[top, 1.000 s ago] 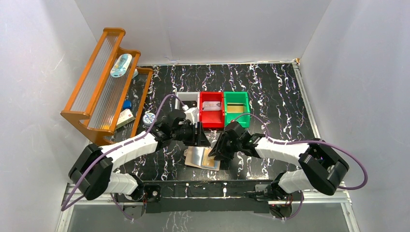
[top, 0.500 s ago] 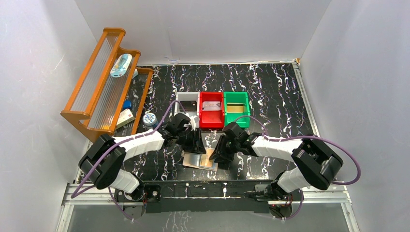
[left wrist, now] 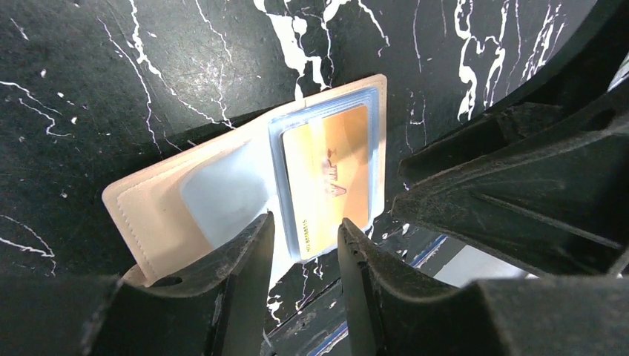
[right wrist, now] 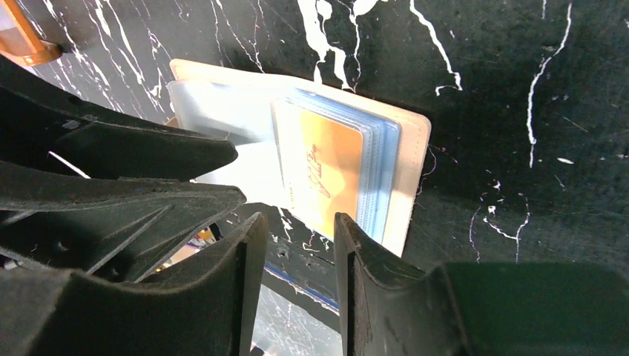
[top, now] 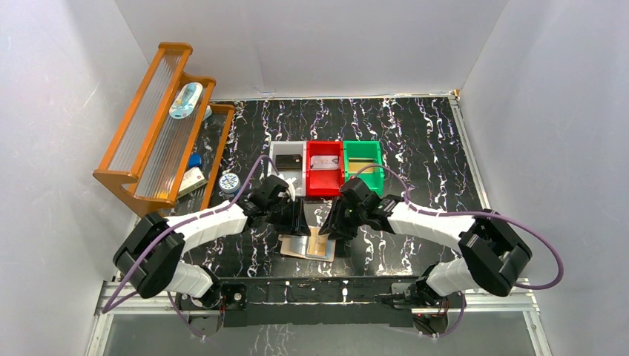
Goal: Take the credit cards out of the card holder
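The tan card holder (top: 297, 246) lies open and flat on the black marbled table near the front edge. A gold card (top: 320, 243) sits in its pale blue pocket stack. In the left wrist view the holder (left wrist: 185, 208) and the gold card (left wrist: 330, 178) lie just beyond my left gripper (left wrist: 305, 226), which is open and empty above the holder's near edge. In the right wrist view my right gripper (right wrist: 300, 221) is open and empty, just short of the gold card (right wrist: 326, 170) and the holder's tan rim (right wrist: 412, 185). The two grippers (top: 295, 219) (top: 340, 221) stand side by side, almost touching.
A grey bin (top: 287, 158), a red bin (top: 325, 167) and a green bin (top: 363, 165) stand in a row just behind the grippers, each with a card inside. A wooden rack (top: 159, 126) with small items stands at the back left. The table's front edge lies right below the holder.
My left gripper has come down and nearer over the holder's left half. My right gripper has shifted slightly back and up. The holder has stayed nearly in place.
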